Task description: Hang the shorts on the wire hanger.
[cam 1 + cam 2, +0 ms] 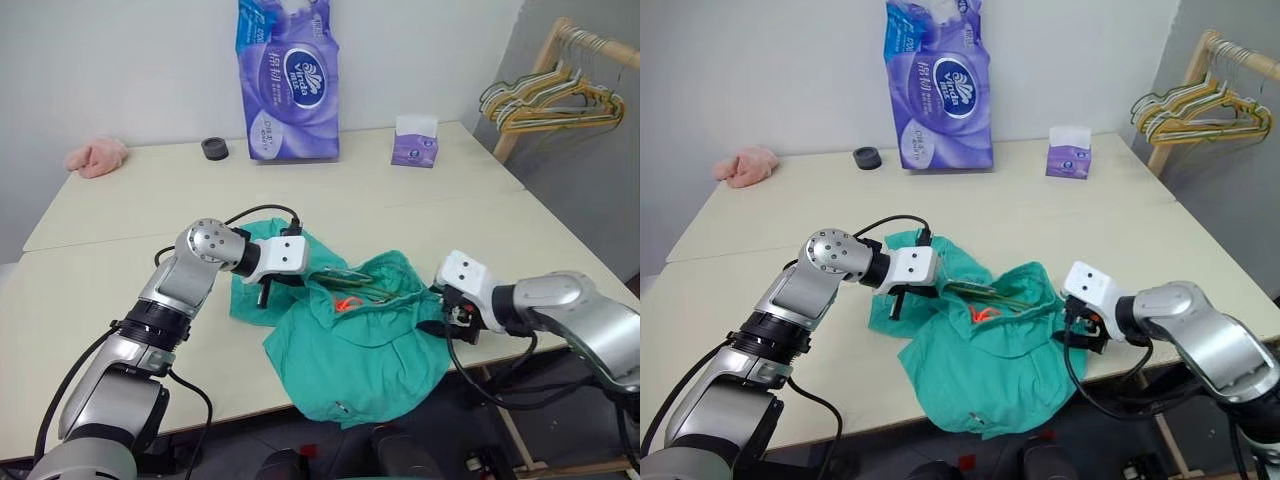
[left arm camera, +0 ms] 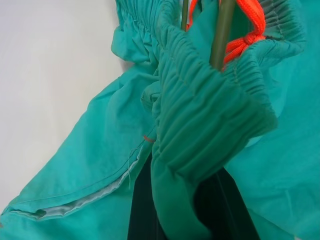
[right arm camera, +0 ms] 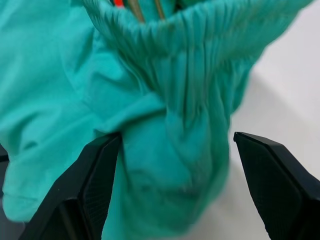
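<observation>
Landmark: the shorts (image 1: 355,345) are lying bunched at the near edge of the table (image 1: 150,210), their lower part drooping over that edge; every place below is given relative to them.
Left hand: the left hand (image 1: 268,292) is sitting at the left end of the shorts' waistband, clenched on a fold of the gathered elastic, seemingly to be keeping that side pinned up and the opening wide.
Wire hanger: the wire hanger (image 1: 362,285) is lying inside the waistband opening, its 2 thin olive wires running across the middle of the shorts beside the orange drawstring (image 1: 345,303); it looks only partly threaded in.
Right hand: the right hand (image 3: 175,170) is sitting at the right end of the shorts, its 2 fingers (image 3: 95,185) standing wide with a wad of waistband between them, released and not pinching it; probably it is getting ready to take a new grip.
Judgement: the waistband is being held taut on 1 side only, so the hanger could slip while the right side is loose.
</observation>
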